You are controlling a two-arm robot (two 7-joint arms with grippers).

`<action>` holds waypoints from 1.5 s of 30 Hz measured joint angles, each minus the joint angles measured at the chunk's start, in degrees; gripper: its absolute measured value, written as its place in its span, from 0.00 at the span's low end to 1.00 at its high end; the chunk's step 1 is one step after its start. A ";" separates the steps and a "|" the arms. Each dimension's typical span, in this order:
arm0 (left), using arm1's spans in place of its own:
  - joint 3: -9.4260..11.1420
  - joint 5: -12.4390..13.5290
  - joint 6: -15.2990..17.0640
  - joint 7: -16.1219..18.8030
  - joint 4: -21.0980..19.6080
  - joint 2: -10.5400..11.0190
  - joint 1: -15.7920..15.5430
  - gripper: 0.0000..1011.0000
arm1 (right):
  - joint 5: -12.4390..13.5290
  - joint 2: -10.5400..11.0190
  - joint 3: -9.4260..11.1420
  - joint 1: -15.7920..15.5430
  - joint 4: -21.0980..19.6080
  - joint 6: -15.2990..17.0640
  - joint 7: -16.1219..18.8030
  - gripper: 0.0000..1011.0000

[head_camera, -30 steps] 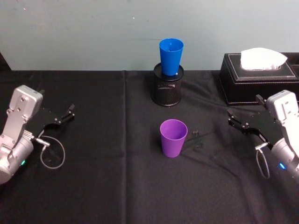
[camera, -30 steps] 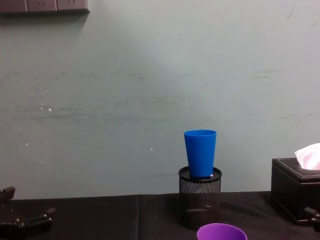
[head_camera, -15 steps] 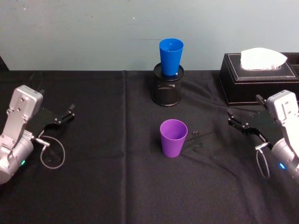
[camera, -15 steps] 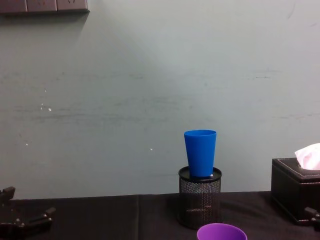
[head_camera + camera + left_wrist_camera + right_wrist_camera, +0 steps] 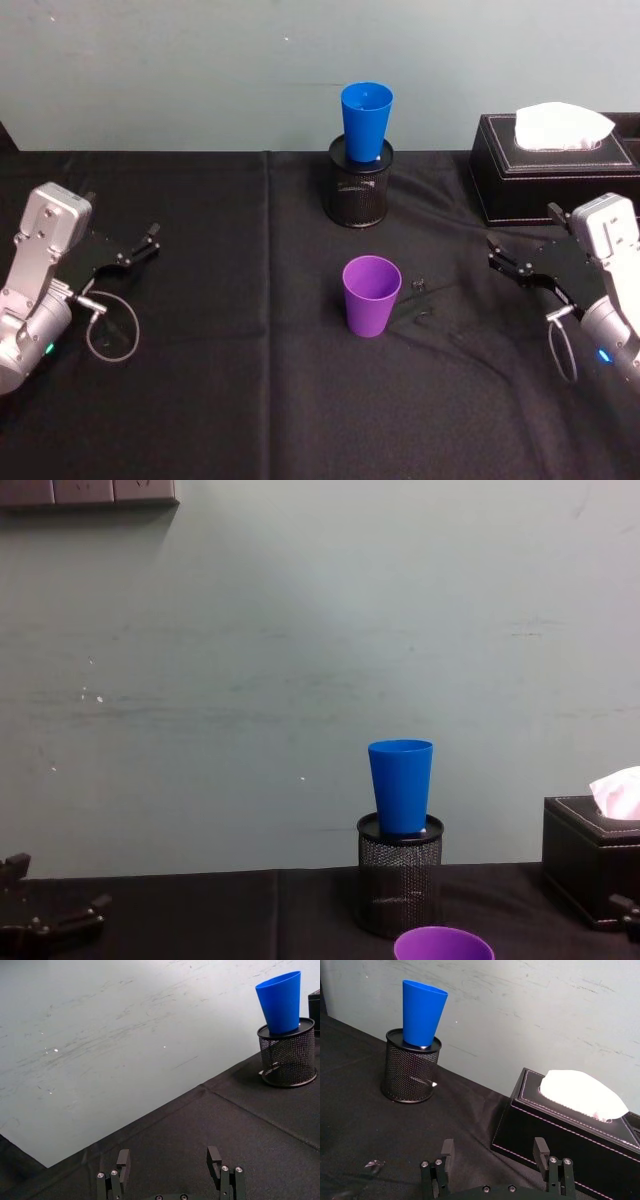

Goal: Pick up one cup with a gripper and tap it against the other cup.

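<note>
purple cup (image 5: 371, 295) upright mid-tabletop (image 5: 250, 380), free all round, likely for a side grasp | blue cup (image 5: 366, 120) seated on upturned black mesh pot (image 5: 360, 190) behind it, wall raised and exposed for tapping | left gripper (image 5: 153, 241) far left, fingers wide, empty | right gripper (image 5: 492, 254) before tissue box (image 5: 550, 180), fingers wide, empty | grasp not yet begun

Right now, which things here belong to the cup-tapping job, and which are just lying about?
For the job: purple cup, blue cup, left gripper and right gripper, both open.
Lying about: black mesh pen pot holding the blue cup, tissue box.
</note>
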 joint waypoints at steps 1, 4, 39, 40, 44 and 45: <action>0.00 0.00 0.00 0.00 0.00 0.00 0.00 0.99 | 0.00 0.00 0.00 0.00 0.00 0.00 0.00 0.99; 0.00 0.00 0.00 0.00 0.00 0.00 0.00 0.99 | 0.00 0.00 0.00 0.00 0.00 0.00 0.00 0.99; 0.00 0.00 0.00 0.00 0.00 0.00 0.00 0.99 | 12.88 0.91 -0.91 -4.98 -4.08 -4.38 31.85 0.99; 0.00 0.00 0.00 0.00 0.00 0.00 0.00 0.99 | 12.39 0.36 -1.17 -4.52 -3.81 -4.30 32.12 0.99; 0.00 0.00 0.00 0.00 0.00 0.00 0.00 0.99 | 11.22 -1.31 -1.73 -3.11 -2.48 -3.85 32.54 0.99; 0.00 0.00 0.00 0.00 0.00 0.00 0.00 0.99 | 11.03 -1.68 -1.81 -2.81 -2.10 -3.76 32.57 0.99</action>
